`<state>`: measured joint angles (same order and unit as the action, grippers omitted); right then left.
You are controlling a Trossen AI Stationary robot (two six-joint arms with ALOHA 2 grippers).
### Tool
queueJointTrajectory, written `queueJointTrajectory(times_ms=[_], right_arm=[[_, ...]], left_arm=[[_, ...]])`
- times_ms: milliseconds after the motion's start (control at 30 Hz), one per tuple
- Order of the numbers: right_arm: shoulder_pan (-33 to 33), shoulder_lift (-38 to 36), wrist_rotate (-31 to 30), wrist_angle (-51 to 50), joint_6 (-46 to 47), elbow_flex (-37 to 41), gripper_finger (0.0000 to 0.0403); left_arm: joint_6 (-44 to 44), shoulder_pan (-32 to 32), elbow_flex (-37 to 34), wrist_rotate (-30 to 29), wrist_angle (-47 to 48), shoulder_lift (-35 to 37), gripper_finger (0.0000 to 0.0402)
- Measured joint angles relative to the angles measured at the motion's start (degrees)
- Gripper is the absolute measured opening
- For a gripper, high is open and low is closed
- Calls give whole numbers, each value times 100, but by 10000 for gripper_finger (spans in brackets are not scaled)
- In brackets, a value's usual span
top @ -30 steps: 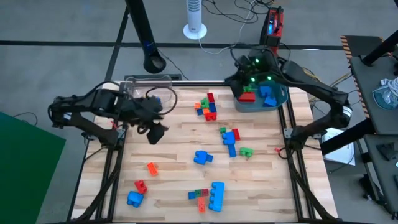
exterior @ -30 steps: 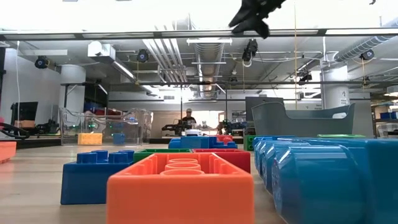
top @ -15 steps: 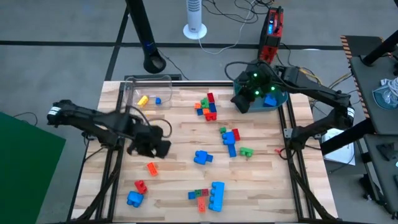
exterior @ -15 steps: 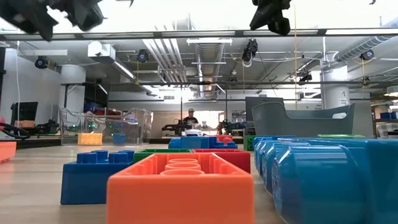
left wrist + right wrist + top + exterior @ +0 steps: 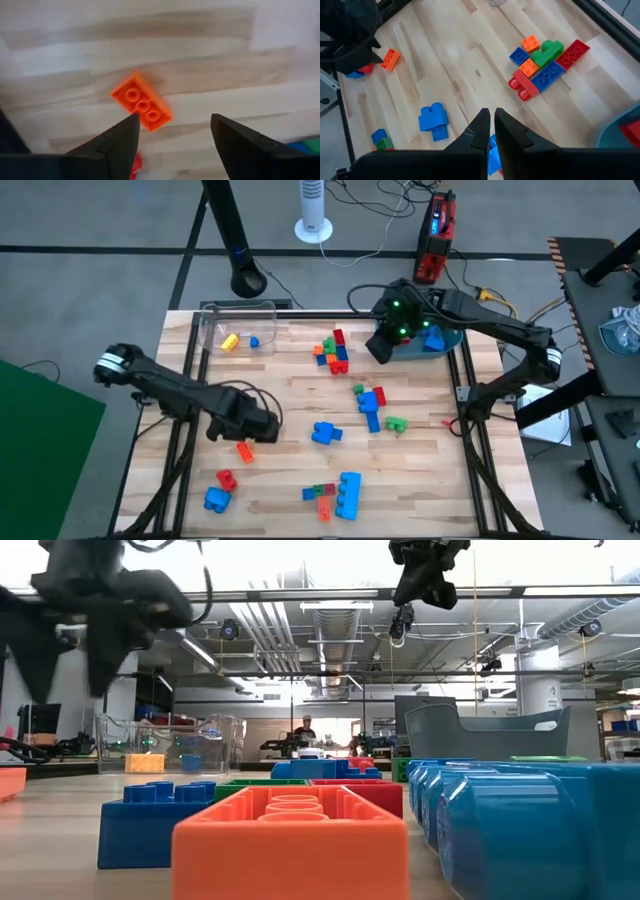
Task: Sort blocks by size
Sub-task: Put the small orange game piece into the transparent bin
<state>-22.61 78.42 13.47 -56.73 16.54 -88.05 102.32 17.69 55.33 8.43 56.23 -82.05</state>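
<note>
Your left pincer [image 5: 172, 132] hangs spread wide and empty just above the small orange brick [image 5: 141, 101] on the worktop's [image 5: 290, 405] left half. Your right pincer [image 5: 491, 122], pressed closed with nothing in it, hovers at the near-left edge of the teal tub [image 5: 448, 338] at the far right. The remaining bricks [image 5: 335, 350] lie scattered across the worktop.

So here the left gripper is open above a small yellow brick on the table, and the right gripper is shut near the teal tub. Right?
One thing is wrong: the brick under the left gripper is orange, not yellow. The left wrist view shows the small orange brick lying on the table between the open fingers. The rest stands: the right gripper is shut, near the teal tub.
</note>
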Motion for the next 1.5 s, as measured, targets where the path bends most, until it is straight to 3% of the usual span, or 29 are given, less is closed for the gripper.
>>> queueJointTrajectory(times_ms=[267, 467, 1200, 1500], right_arm=[[-2, 23, 0, -2, -27, 0, 18], [-2, 84, 0, 9, -156, 0, 18], [-2, 268, 0, 29, -295, 0, 18], [-2, 268, 0, 145, -306, 0, 18]], left_arm=[[1476, 988, -189, -353, 147, 23, 231], [2548, 1494, -590, -792, -484, 127, 231], [2747, 1493, -1487, -1202, -1865, -289, 231], [2455, 1493, -1381, -1194, -1819, -693, 231]])
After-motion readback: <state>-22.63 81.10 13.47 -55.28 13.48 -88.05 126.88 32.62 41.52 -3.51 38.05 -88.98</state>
